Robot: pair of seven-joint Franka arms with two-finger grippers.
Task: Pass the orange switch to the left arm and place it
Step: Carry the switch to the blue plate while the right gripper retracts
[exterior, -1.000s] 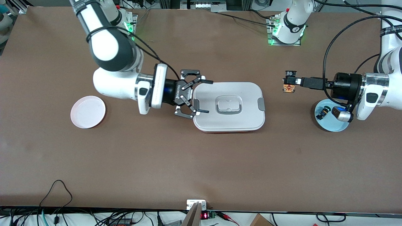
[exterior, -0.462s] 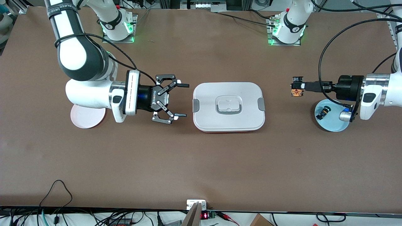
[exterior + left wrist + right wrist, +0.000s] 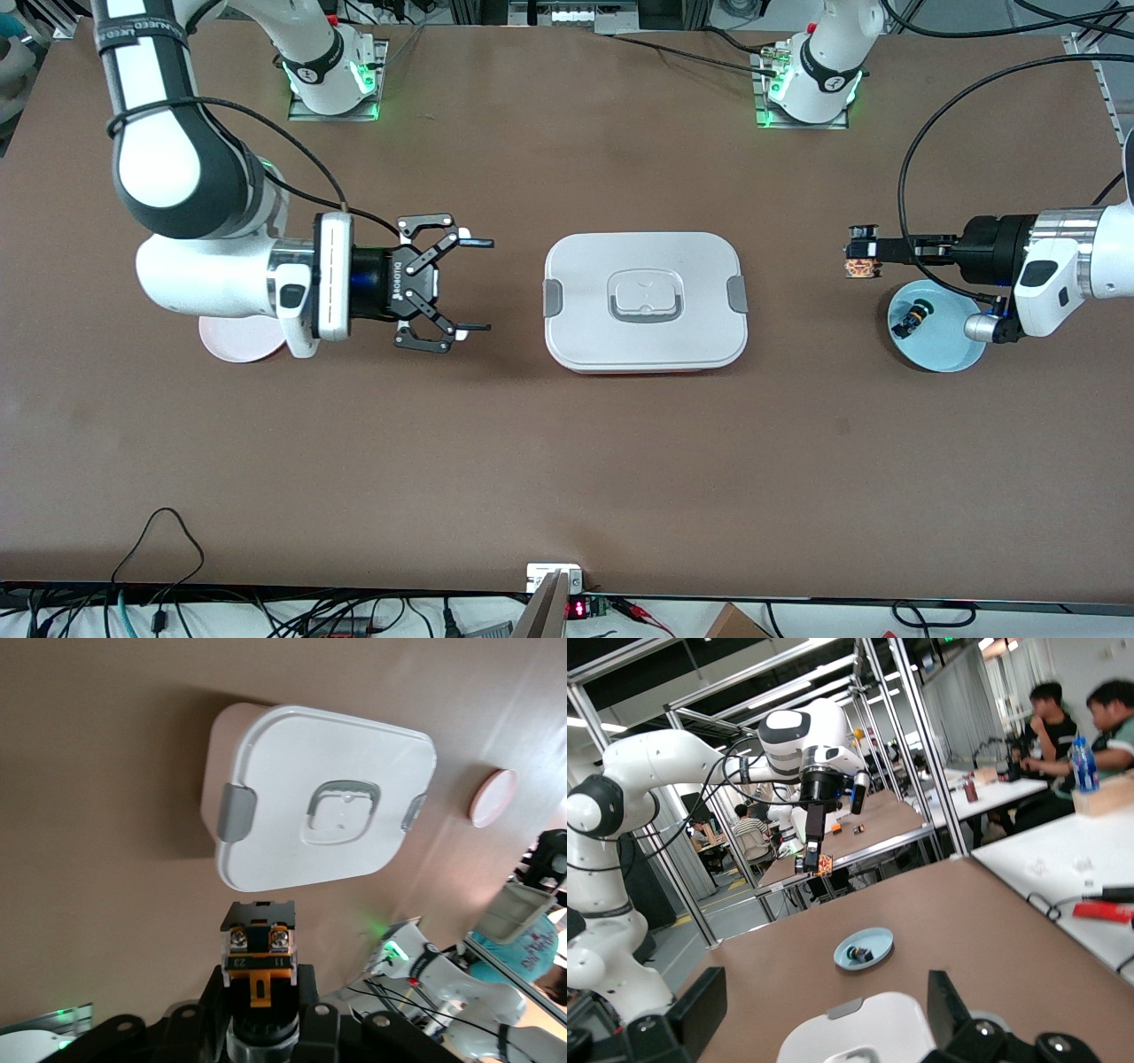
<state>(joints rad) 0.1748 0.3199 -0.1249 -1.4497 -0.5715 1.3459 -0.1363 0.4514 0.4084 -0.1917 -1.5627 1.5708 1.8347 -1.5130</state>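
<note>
Orange switch (image 3: 861, 264) clamped in left claw (image 3: 864, 252) tips

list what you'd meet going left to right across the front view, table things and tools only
pink plate → right tool, open, over bare table → box → orange switch, held in the shut left tool → blue plate with a small dark part on it

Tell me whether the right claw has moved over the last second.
Yes. The right claw, open, was over the box's edge; now it has pulled back toward the pink plate, clear of the box.
</note>
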